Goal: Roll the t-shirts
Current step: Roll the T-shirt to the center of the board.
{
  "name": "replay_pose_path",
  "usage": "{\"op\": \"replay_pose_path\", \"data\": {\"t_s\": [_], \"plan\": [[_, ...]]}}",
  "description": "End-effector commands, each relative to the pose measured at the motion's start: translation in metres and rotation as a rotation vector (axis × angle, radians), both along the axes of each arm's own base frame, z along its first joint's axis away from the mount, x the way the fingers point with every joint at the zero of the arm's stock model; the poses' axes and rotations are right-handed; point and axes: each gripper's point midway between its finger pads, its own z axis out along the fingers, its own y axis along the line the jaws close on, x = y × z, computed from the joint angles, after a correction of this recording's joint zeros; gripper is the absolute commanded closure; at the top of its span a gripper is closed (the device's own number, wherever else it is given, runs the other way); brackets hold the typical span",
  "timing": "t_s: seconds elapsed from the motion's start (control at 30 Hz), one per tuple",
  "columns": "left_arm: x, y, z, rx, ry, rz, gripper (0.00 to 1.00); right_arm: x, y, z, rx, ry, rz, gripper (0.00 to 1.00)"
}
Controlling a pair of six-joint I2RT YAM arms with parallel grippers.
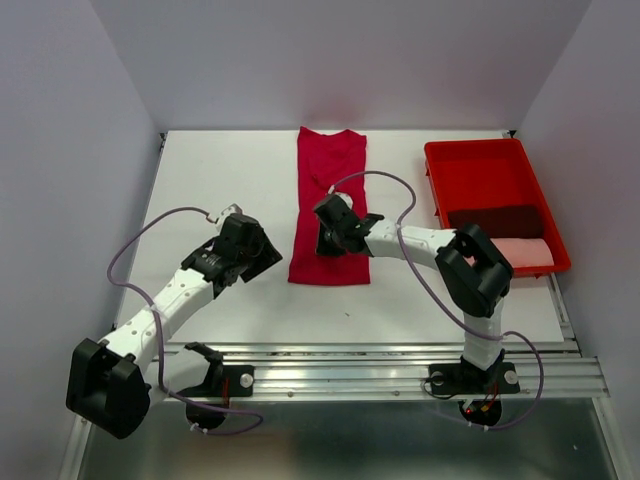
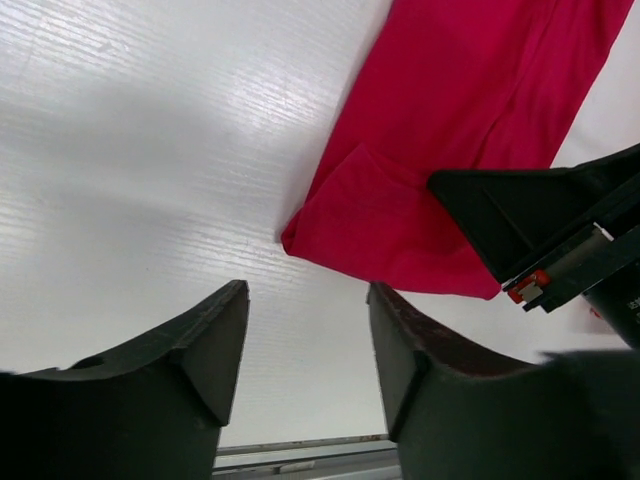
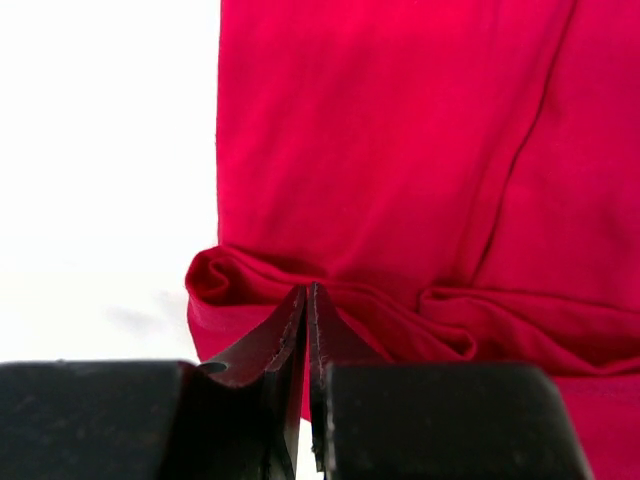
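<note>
We see the crimson t-shirt (image 1: 330, 180) folded into a long narrow strip on the white table (image 1: 220, 170). Its long axis runs straight away from the arm bases, with the collar at the far end and the hem at the near end. The right claw (image 3: 308, 297) is down over the near part of that strip. Its two fingers are pressed together, and a raised ridge of the red cloth is gathered right at their tips, so we judge it has the near edge pinched and the first turn of a roll begun. The left claw (image 2: 308, 300) hovers over bare table just beside the near left corner of the shirt. Its fingers are spread fairly wide with nothing between them, and the cloth lies ahead of it and off to its right, not touching. For the coming move, what matters to us is that all the unrolled cloth lies on the far side of the right claw, along that long axis, so the roll has to travel away from the bases toward the collar. The right arm is the one on the cloth, and the left is close enough to take the other end of the ridge and keep the roll square. A maroon t-shirt (image 1: 497, 220) and a pink t-shirt (image 1: 525, 252) sit at the near end of the red tray (image 1: 480, 175), well apart to the right.
</note>
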Motion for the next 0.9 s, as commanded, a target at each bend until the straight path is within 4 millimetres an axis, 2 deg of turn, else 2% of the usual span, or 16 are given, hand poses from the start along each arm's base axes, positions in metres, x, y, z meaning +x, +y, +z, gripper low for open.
{"op": "replay_pose_path", "data": {"t_s": [0.0,0.03,0.07,0.13,0.17,0.2,0.23,0.27,0.3,0.33,0.43,0.47,0.53,0.57,0.67,0.87], "plan": [[0.0,-0.008,-0.001,-0.028,-0.013,-0.037,0.41,0.014,0.004,0.02,0.026,-0.062,-0.006,0.91],[0.001,-0.009,-0.002,-0.034,-0.015,-0.045,0.46,0.013,0.001,0.022,0.022,-0.066,-0.013,0.91],[0.0,-0.013,-0.002,-0.047,-0.015,-0.062,0.56,0.013,-0.003,0.034,0.031,-0.089,-0.023,0.91],[0.003,-0.023,-0.001,-0.083,-0.022,-0.098,0.66,0.009,-0.018,0.03,0.017,-0.082,-0.041,0.91],[0.005,-0.03,0.001,-0.108,-0.034,-0.122,0.79,0.013,-0.03,0.039,0.031,-0.092,-0.067,0.91],[0.006,-0.034,-0.003,-0.111,-0.021,-0.134,0.84,0.008,-0.041,0.031,0.014,-0.075,-0.077,0.9],[0.008,-0.037,-0.004,-0.117,-0.019,-0.145,0.88,0.004,-0.045,0.03,0.013,-0.069,-0.076,0.91],[0.008,-0.042,-0.005,-0.127,-0.012,-0.162,0.98,0.004,-0.053,0.028,0.008,-0.063,-0.09,0.9],[0.012,-0.046,-0.012,-0.122,0.002,-0.172,1.0,0.005,-0.061,0.032,0.017,-0.065,-0.107,0.9],[0.014,-0.049,-0.013,-0.127,0.006,-0.182,1.0,-0.002,-0.066,0.024,0.006,-0.046,-0.104,0.91],[0.026,-0.057,-0.022,-0.121,0.017,-0.191,1.0,-0.008,-0.076,0.02,0.005,-0.032,-0.119,0.91],[0.029,-0.058,-0.031,-0.111,0.035,-0.192,1.0,-0.009,-0.076,0.02,0.007,-0.028,-0.119,0.91],[0.036,-0.06,-0.035,-0.097,0.036,-0.195,1.0,-0.01,-0.076,0.017,0.002,-0.024,-0.118,0.91],[0.038,-0.06,-0.044,-0.081,0.059,-0.191,1.0,-0.01,-0.077,0.015,-0.005,-0.023,-0.116,0.9],[0.048,-0.059,-0.049,-0.054,0.06,-0.175,1.0,-0.003,-0.086,0.009,-0.027,-0.02,-0.14,0.91],[0.047,-0.054,-0.076,-0.005,0.121,-0.166,1.0,-0.004,-0.108,-0.018,-0.108,0.006,-0.168,0.91]]}}
